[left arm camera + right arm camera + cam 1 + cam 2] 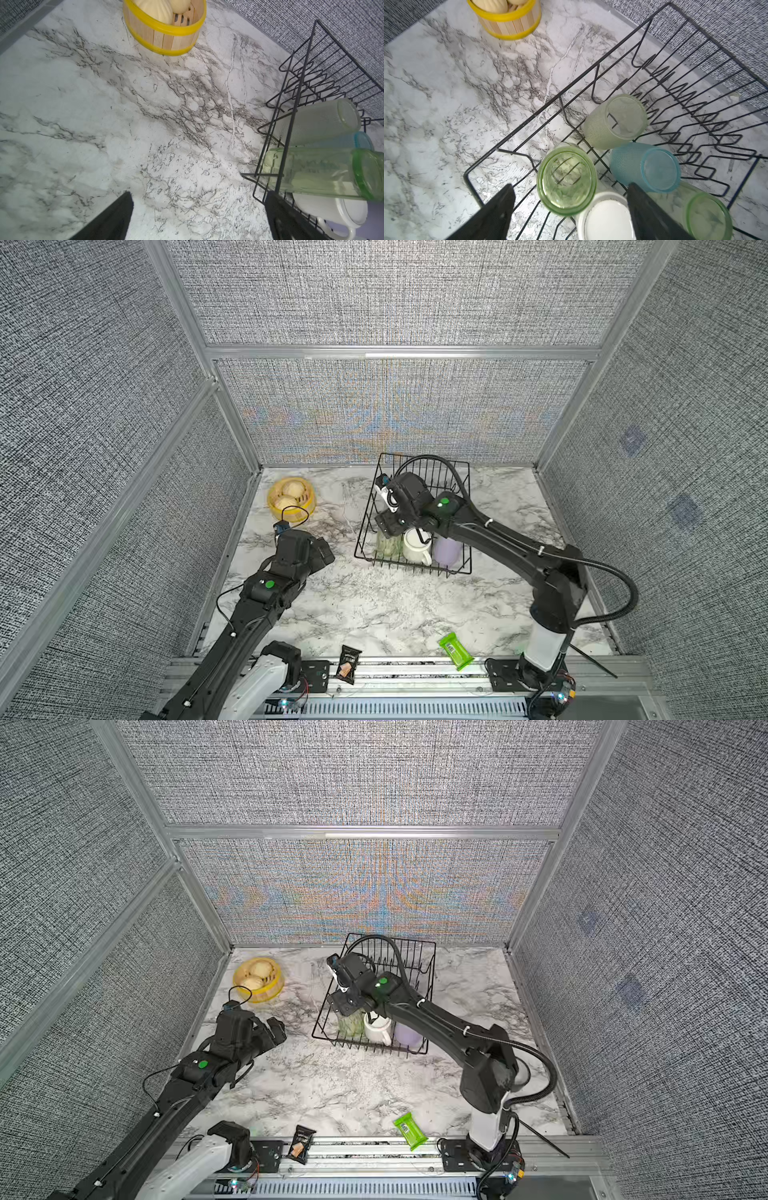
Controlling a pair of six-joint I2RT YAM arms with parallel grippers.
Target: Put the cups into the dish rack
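Note:
The black wire dish rack (432, 472) (591, 74) stands at the back of the marble table. Inside it, the right wrist view shows a clear green cup (566, 179), a frosted pale cup (614, 121), a teal cup (645, 166), a second green cup (706, 214) and the white mug (606, 218). In a top view a lavender cup (448, 551) sits beside the mug (417, 549). My right gripper (570, 187) (388, 526) hovers open over the green cup, touching nothing. My left gripper (198, 195) (326, 549) is open and empty over bare table, left of the rack.
A round yellow steamer basket (291, 497) with buns sits at the back left. A black snack packet (348, 664) and a green packet (456, 650) lie at the front edge. Grey fabric walls close in three sides.

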